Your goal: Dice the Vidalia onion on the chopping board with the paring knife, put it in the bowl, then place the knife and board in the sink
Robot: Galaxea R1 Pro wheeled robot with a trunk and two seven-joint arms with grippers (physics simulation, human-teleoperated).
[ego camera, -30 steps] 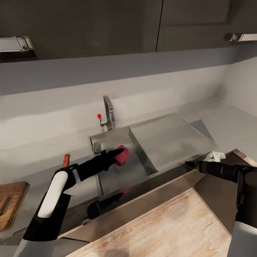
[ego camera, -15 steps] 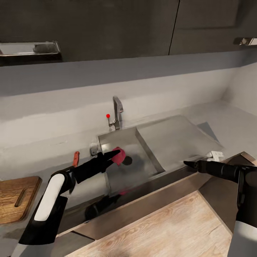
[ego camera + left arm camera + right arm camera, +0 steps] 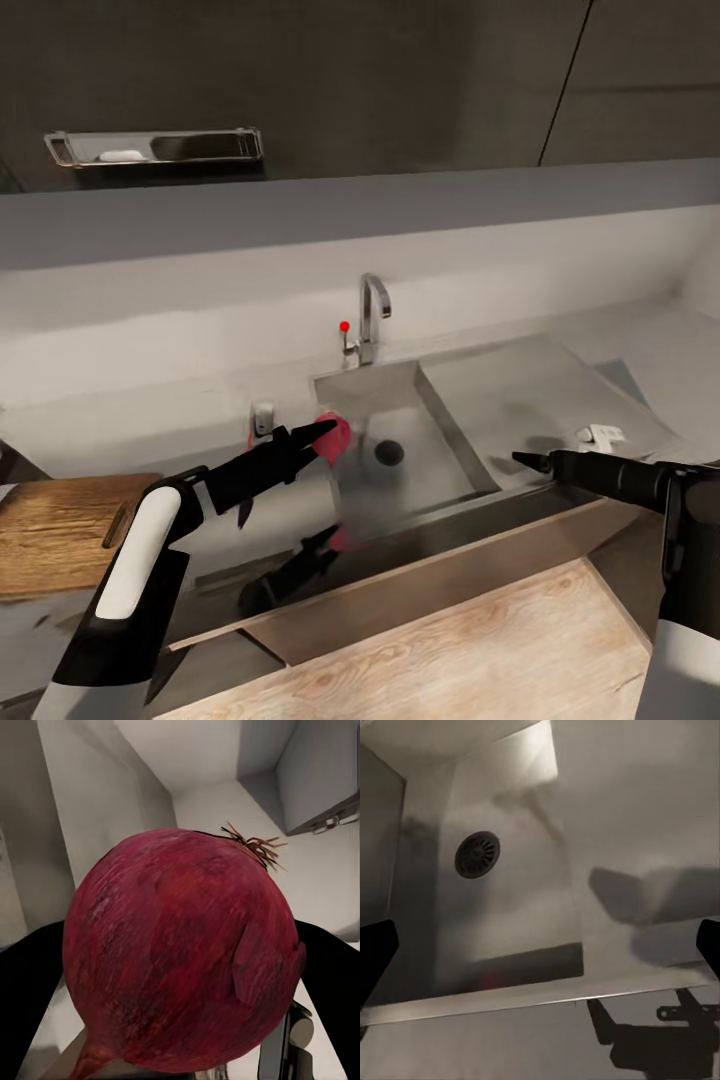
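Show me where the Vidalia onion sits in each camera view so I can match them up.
Head view: the Vidalia onion is at the left gripper tip, over the sink's left edge.
Left wrist view: the onion is close up, between the dark fingers.
Right wrist view: no onion.
Shared landmark: the round drain.

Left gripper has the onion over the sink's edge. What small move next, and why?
Probably carry the Vidalia onion, gripped in the left gripper, leftward to the chopping board. It sits over the sink rim; the board lies bare on the countertop, left of the sink.
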